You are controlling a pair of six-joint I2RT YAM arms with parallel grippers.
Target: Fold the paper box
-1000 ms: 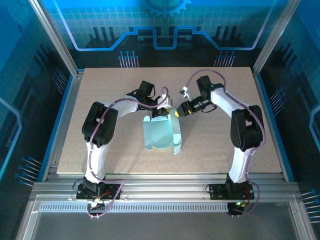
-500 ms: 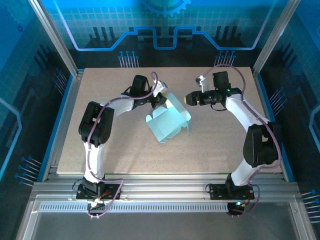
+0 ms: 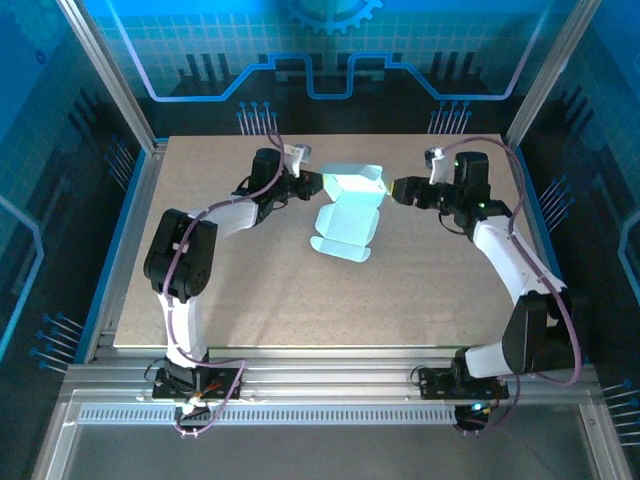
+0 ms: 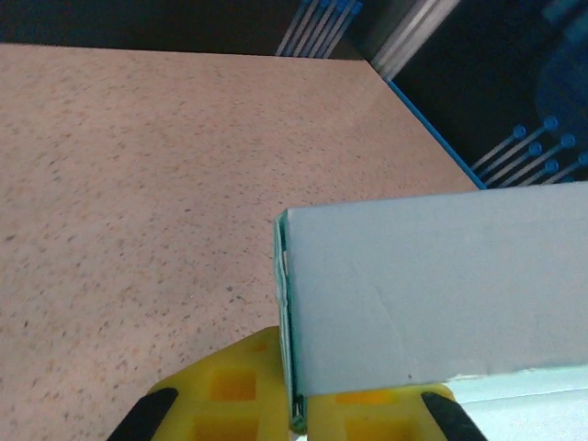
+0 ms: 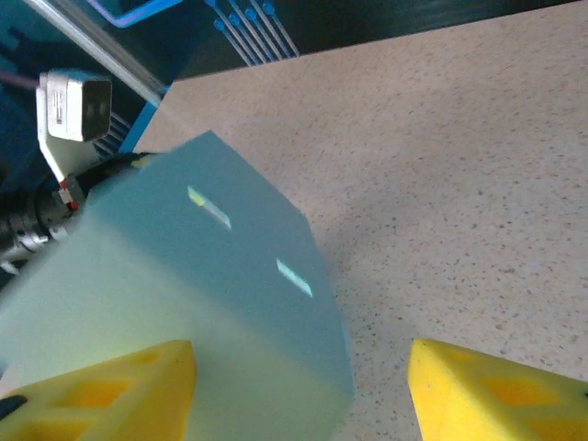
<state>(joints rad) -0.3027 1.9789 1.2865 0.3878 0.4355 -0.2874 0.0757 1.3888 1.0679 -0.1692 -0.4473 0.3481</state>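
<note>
pale mint card, the paper box (image 3: 346,218) now sits just above the middle of the overhead frame, its upper part raised into a folded block and its lower panel with small tabs trailing toward the table (image 3: 250,290). a second ago it lay lower, at dead centre, with both arms crowded over its top edge. since then my left gripper (image 3: 318,185) has swung it up and to the right. its yellow jaws are pinched tight on the box's left edge (image 4: 432,294). my right gripper (image 3: 398,190) has pulled back to the box's right side, jaws parted wide and holding nothing, with the box's corner (image 5: 184,303) looming near them. i read this as a regrip: the fold is part-formed and the right side awaits closing.
</note>
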